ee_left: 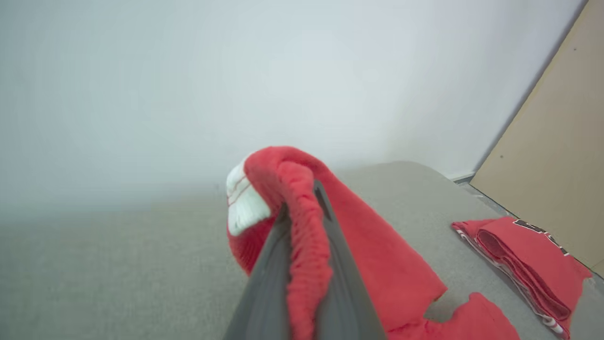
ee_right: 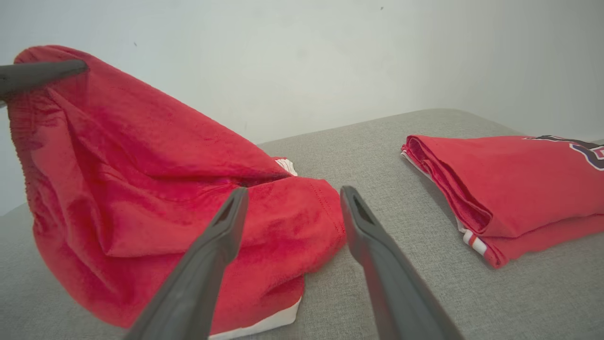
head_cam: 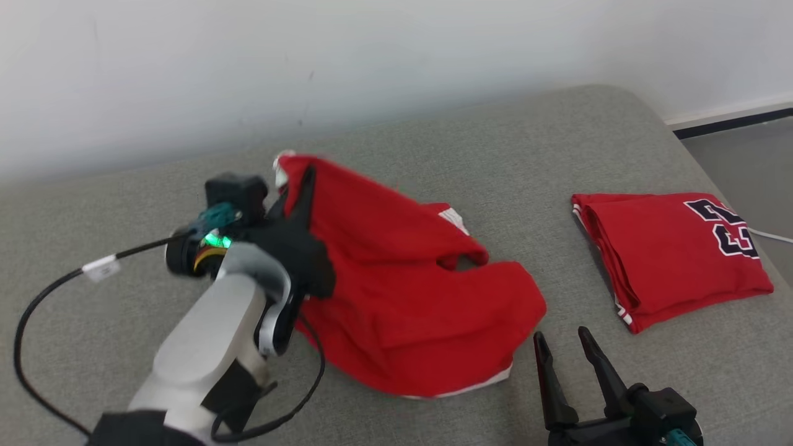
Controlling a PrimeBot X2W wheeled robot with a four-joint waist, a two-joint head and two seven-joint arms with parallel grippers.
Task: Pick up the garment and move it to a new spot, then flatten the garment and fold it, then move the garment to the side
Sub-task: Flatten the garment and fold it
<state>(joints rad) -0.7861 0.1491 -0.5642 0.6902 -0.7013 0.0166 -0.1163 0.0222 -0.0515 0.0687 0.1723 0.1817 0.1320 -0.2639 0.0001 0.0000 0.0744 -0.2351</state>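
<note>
The red garment (head_cam: 403, 279) lies crumpled on the grey cushion (head_cam: 483, 136), its far-left corner pulled up into a peak. My left gripper (head_cam: 303, 186) is shut on that raised, white-trimmed edge. In the left wrist view the garment (ee_left: 377, 245) bunches between the closed fingers of the left gripper (ee_left: 302, 203). Near the cushion's front, just right of the garment's lower hem, my right gripper (head_cam: 561, 336) stands open with nothing in it. In the right wrist view the right gripper (ee_right: 293, 193) points at the garment (ee_right: 141, 189), whose top a left finger (ee_right: 42, 73) holds.
A second red jersey (head_cam: 675, 254), folded and showing a dark number, lies at the cushion's right end. A white wall (head_cam: 310, 62) runs behind the cushion. Floor (head_cam: 743, 161) shows past the right edge. A black cable (head_cam: 37, 310) loops from my left wrist.
</note>
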